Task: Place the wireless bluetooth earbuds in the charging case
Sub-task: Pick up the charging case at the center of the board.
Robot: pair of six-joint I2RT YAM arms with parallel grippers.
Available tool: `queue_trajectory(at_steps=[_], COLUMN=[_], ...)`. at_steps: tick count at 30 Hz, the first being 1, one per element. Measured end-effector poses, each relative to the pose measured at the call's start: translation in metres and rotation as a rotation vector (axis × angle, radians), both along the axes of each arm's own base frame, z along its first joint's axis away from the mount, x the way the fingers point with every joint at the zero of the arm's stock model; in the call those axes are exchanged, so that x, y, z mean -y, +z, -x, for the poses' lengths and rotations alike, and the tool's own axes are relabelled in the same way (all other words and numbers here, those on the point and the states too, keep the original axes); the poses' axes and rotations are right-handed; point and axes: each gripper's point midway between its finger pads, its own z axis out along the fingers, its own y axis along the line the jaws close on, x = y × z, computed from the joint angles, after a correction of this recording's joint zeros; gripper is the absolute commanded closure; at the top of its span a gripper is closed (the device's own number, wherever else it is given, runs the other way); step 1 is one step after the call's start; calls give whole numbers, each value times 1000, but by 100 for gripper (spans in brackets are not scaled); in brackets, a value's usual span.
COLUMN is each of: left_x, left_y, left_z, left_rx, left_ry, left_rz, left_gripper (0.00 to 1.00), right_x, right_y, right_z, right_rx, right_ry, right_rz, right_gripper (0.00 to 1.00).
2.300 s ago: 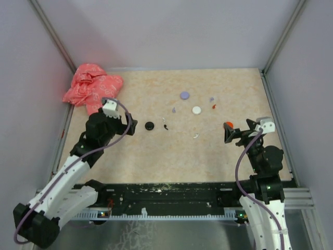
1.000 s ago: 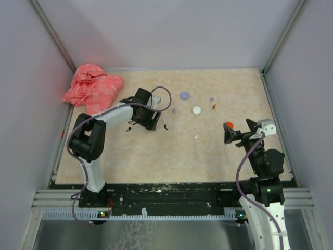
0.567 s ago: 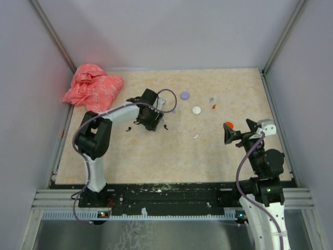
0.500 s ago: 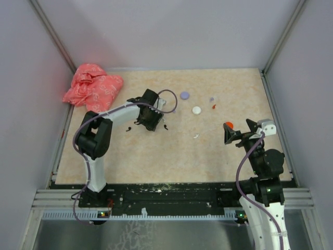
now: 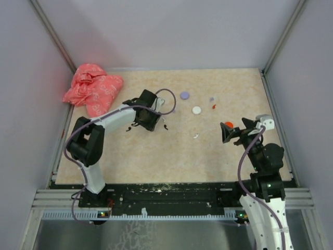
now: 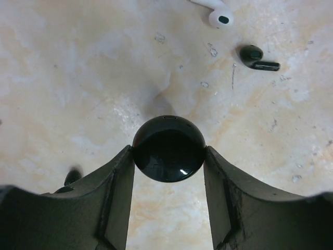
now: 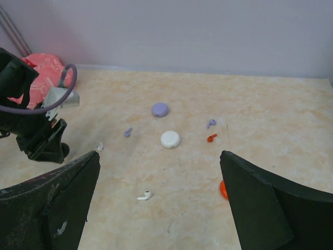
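two left jaws against black case (image 6: 167,155)

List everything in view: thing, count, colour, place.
black disc: one, between the fingers of the left hand.
lilac disc: one, far centre.
white disc: one, nearer than the lilac.
orange-red disc: one, beside the right hand.
white earbuds: two, mid-table.
black earbuds: two, by the left hand.
lilac earbuds: two, flanking the discs.
orange-red earbud: one, right of the white disc.
bag: one, pink-red, far-left corner.
left hand: fingers against the black disc.
right hand: open, empty.
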Motion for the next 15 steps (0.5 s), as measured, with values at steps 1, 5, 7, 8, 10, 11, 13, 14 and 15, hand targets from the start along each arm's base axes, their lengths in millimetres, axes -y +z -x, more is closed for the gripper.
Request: queue_trajectory(at_steps=[1, 5, 7, 8, 10, 11, 13, 14, 15], left_x=[0, 6, 11, 13, 15, 15, 15, 16, 18], left_y=[7, 33, 46, 52, 60, 63, 69, 71, 74], left_z=[2, 7, 12, 15, 21, 24, 32, 35, 38], left_rx=[12, 54, 74, 82, 100, 108, 120, 127, 136], left_ry=[5, 25, 29, 31, 27, 24, 8, -3, -19], left_rz=[16, 103, 163, 191, 237, 254, 276, 284, 288], left_gripper=[49, 49, 49, 49, 49, 49, 50, 50, 50], right_x=[-3, -18, -24, -27, -31, -34, -40, -44, -48], right_y=[0, -1, -6, -10, -16, -18, -20, -21, -23], right_z=[-2, -9, -13, -15, -18, -19, -21, -23, -26], right_rx=[-16, -84, -128, -153, -195, -210, -235, -249, -270], right_ry=[15, 94, 121, 130, 145, 155, 183, 200, 223], right_rz=[-4, -26, -53, -71, -105, -119, -154, -170, -188], right_gripper=[2, 2, 2, 2, 2, 2, 2, 2, 2])
